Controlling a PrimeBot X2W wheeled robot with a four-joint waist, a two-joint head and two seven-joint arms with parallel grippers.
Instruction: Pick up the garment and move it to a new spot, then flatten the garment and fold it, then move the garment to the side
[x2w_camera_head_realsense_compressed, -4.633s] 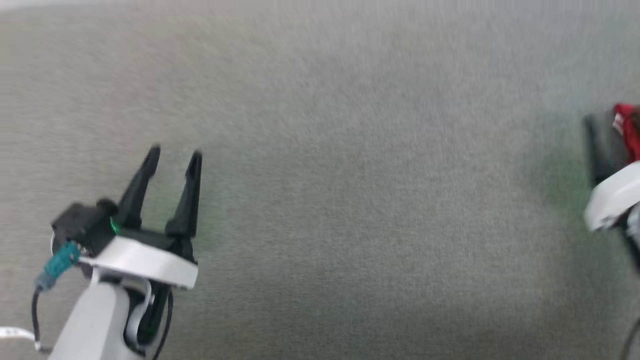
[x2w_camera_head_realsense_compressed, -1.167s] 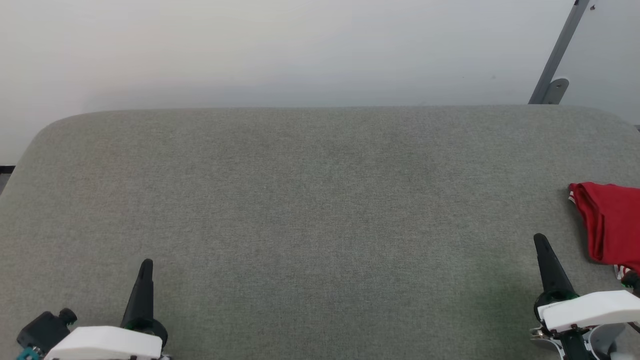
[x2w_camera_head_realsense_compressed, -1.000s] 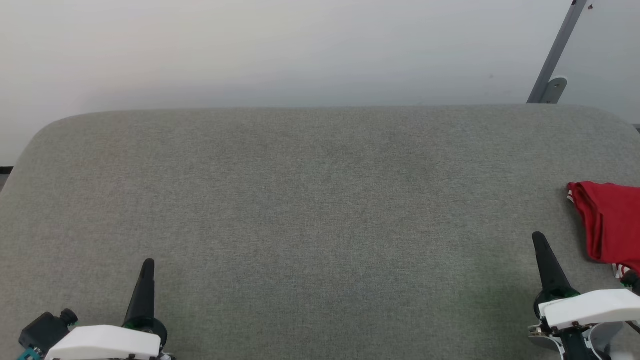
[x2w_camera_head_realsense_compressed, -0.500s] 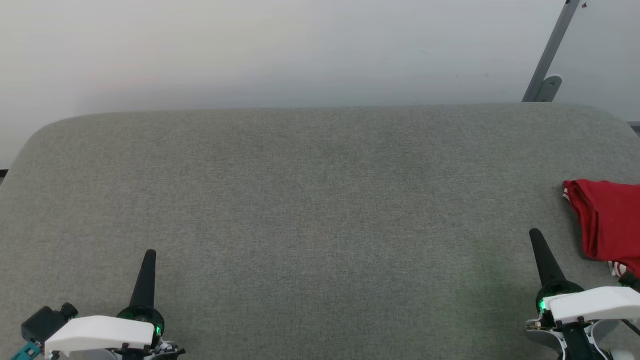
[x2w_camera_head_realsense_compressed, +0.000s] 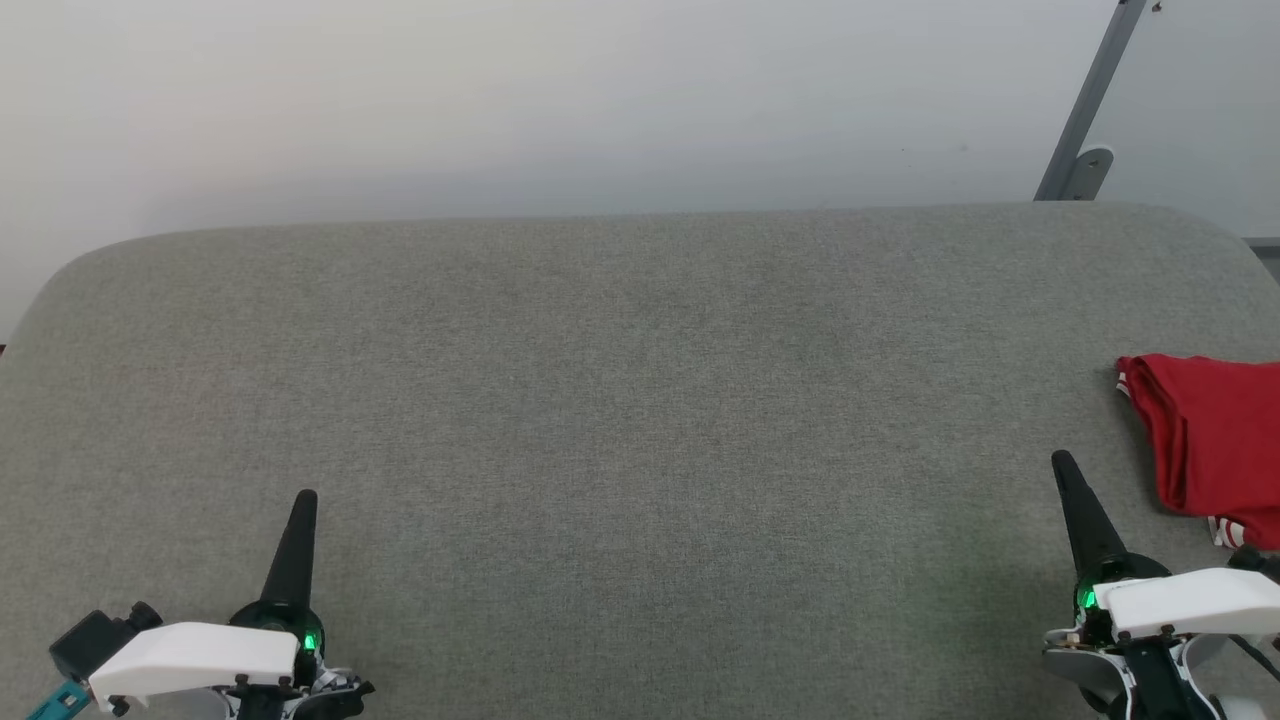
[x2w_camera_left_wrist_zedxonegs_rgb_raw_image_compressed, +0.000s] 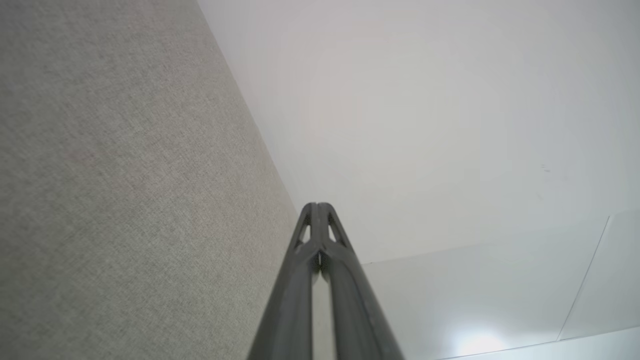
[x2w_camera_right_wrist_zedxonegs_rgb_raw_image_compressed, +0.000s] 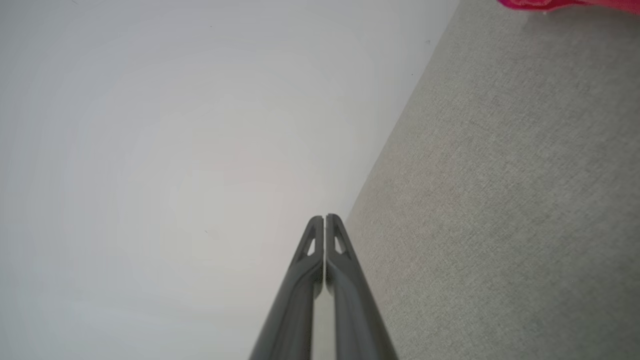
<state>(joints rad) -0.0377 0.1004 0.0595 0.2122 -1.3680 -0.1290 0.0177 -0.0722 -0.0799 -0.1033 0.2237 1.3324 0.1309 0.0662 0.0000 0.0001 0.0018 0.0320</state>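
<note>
Two hands are pointing far-ward over the near edge of the one grey fabric bench (x2w_camera_head_realsense_compressed: 640, 400): the left hand (x2w_camera_head_realsense_compressed: 304, 498) at near left and the right hand (x2w_camera_head_realsense_compressed: 1059, 461) at near right. Each is pressing its two dark fingers together, holding nothing. One red garment (x2w_camera_head_realsense_compressed: 1215, 440) is lying folded at the right edge, just beyond the right hand and apart from it. One grey strut (x2w_camera_head_realsense_compressed: 1085, 110) is slanting up the far wall (x2w_camera_head_realsense_compressed: 500, 100).

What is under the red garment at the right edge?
The red garment lies directly on the grey fabric surface. Anything beneath its folds is covered, and its right part runs past the frame edge.
</note>
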